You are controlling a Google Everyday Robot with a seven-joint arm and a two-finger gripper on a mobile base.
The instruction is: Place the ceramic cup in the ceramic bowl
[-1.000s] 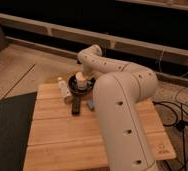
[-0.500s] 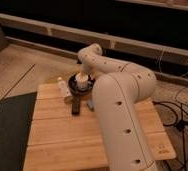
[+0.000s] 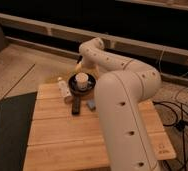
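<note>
Sitting in ceramic bowl [image 3: 73, 86], ceramic cup [image 3: 81, 79] (below end effector [image 3: 83, 64]).

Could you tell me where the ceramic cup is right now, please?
In the camera view the ceramic cup sits inside the ceramic bowl at the wooden table's far edge, right of the white bottle; the gripper is just behind it.

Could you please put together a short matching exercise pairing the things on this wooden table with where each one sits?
Things:
1. ceramic cup
2. ceramic bowl
3. white bottle
4. end effector

Places:
A. lying on the table, left of the bowl
B. at the table's far edge, holding the cup
C. just behind the bowl, at the end of the white arm
D. inside the dark bowl

Pairs: 1-D, 2-B, 3-A, 4-C
</note>
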